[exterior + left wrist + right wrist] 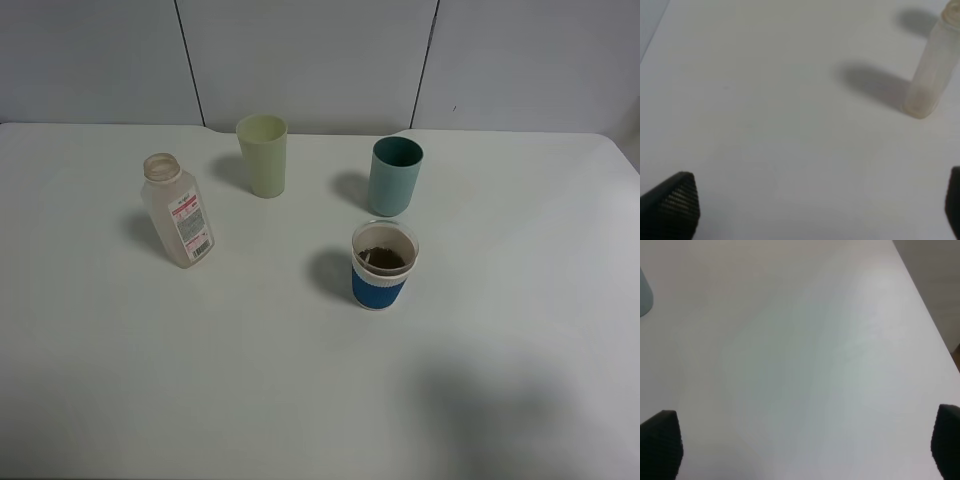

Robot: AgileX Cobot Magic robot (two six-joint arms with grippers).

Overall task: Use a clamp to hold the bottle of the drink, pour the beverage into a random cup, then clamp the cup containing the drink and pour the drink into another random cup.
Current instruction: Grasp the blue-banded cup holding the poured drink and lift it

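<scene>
The clear bottle point(178, 210) with its white and red label stands upright and uncapped at the table's left. The short blue-and-white cup point(384, 264) stands right of centre and holds something dark. Just behind it stands the teal cup point(395, 177). Neither arm shows in the exterior high view. In the left wrist view my left gripper point(812, 210) is open over bare table, with the bottle point(932, 70) ahead of it and apart. My right gripper point(802, 450) is open too, nothing between its fingers, and a sliver of the teal cup point(644, 295) shows at the frame's edge.
A pale yellow-green cup point(262, 155) stands at the back, between the bottle and the teal cup. The white table point(300, 400) ends at a grey wall behind. In the right wrist view the table's edge point(927, 315) runs close by.
</scene>
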